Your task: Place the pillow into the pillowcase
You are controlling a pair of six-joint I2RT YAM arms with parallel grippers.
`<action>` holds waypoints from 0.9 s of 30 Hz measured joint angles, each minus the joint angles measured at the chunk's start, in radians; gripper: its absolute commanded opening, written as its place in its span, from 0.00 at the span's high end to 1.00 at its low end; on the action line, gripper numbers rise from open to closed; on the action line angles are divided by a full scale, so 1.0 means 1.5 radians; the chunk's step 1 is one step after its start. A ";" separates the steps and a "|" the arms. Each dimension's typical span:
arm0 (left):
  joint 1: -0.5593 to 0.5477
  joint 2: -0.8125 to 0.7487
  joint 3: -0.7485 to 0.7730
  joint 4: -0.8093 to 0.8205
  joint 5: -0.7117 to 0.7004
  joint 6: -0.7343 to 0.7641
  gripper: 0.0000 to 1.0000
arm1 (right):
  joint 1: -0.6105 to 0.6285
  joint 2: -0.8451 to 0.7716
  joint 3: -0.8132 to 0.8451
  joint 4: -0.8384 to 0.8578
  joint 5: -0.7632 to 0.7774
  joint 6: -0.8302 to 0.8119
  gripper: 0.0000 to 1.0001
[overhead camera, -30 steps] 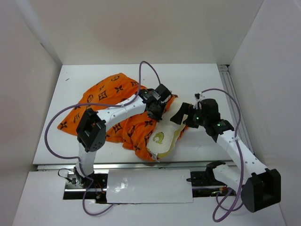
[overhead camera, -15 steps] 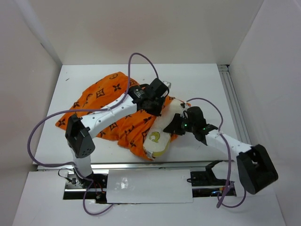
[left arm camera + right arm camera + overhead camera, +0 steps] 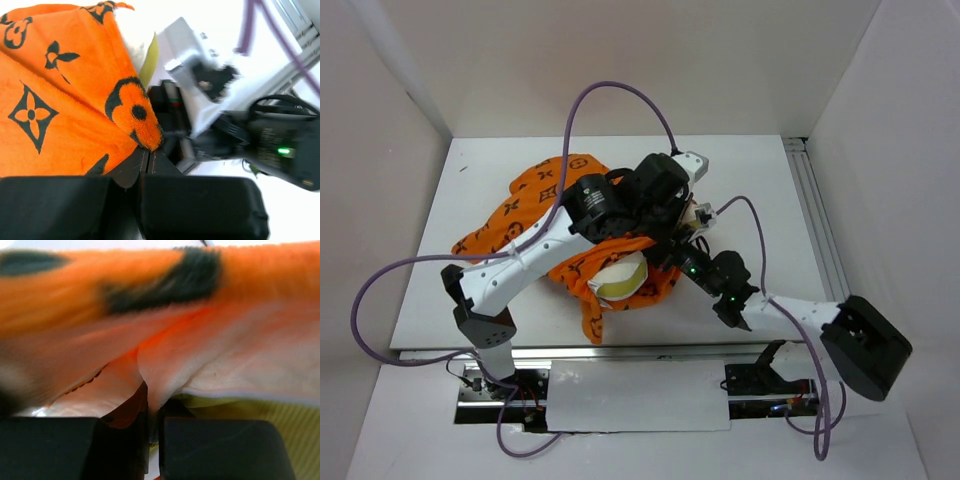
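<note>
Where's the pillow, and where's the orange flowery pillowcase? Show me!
pillow (image 3: 618,280): top view, on the cream patch peeking out of the orange cloth.
pillowcase (image 3: 535,195): top view, on its flowery far-left part.

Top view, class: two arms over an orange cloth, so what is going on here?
Both arms are working the pillowcase over the pillow. The left gripper is shut on an orange fold of it; the right gripper pinches the pillow's white cover. Only a small patch of pillow shows at the opening.
</note>
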 measured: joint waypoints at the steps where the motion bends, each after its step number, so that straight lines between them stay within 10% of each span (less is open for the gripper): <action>1: -0.009 -0.005 0.004 -0.009 -0.004 0.000 1.00 | 0.019 0.036 0.000 0.053 0.038 -0.007 1.00; 19: -0.043 -0.041 -0.102 -0.014 -0.091 -0.029 0.97 | 0.020 0.264 0.095 0.088 0.196 -0.007 0.98; 27: -0.030 0.005 -0.156 0.043 -0.059 -0.057 0.78 | -0.072 0.122 0.046 -0.219 0.079 0.006 0.21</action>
